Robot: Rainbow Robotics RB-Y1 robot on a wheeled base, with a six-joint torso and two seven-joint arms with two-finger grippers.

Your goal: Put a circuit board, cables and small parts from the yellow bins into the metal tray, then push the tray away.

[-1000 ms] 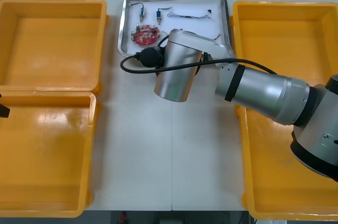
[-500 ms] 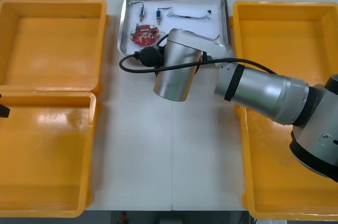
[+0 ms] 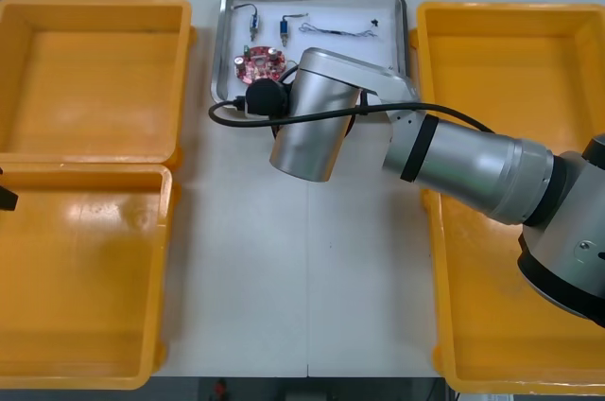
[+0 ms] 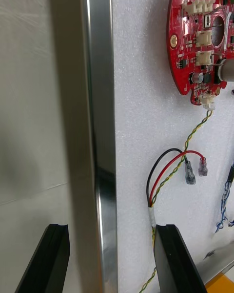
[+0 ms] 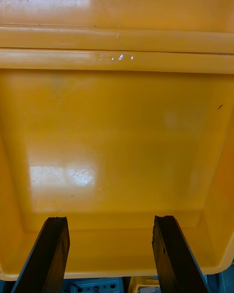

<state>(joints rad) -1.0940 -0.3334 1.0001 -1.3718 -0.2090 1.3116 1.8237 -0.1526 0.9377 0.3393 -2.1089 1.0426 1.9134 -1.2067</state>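
The metal tray (image 3: 408, 42), white inside, stands at the table's far middle. In it lie a round red circuit board (image 3: 261, 62), two small metal parts (image 3: 253, 17), and a thin cable (image 3: 340, 30). My right arm's wrist (image 3: 307, 131) hangs over the tray's near rim. My right gripper (image 4: 111, 261) is open and straddles the tray's rim (image 4: 100, 127): one finger is over the table, the other over the tray's floor. Beyond it lie the circuit board (image 4: 202, 34), a red and yellow cable (image 4: 170, 176) and a blue and white cable (image 4: 225, 200). My left gripper (image 5: 111, 259) is open over a bin.
Two yellow bins (image 3: 90, 79) stand at the left and two (image 3: 510, 51) at the right, their floors bare. The left arm waits at the left edge (image 3: 5, 198) above the near left bin (image 5: 117, 127). Bare table (image 3: 302, 269) lies between the bins.
My right arm's wrist has shifted a little to the left along the tray's near rim, and its fingers have spread apart. The left arm has not moved.
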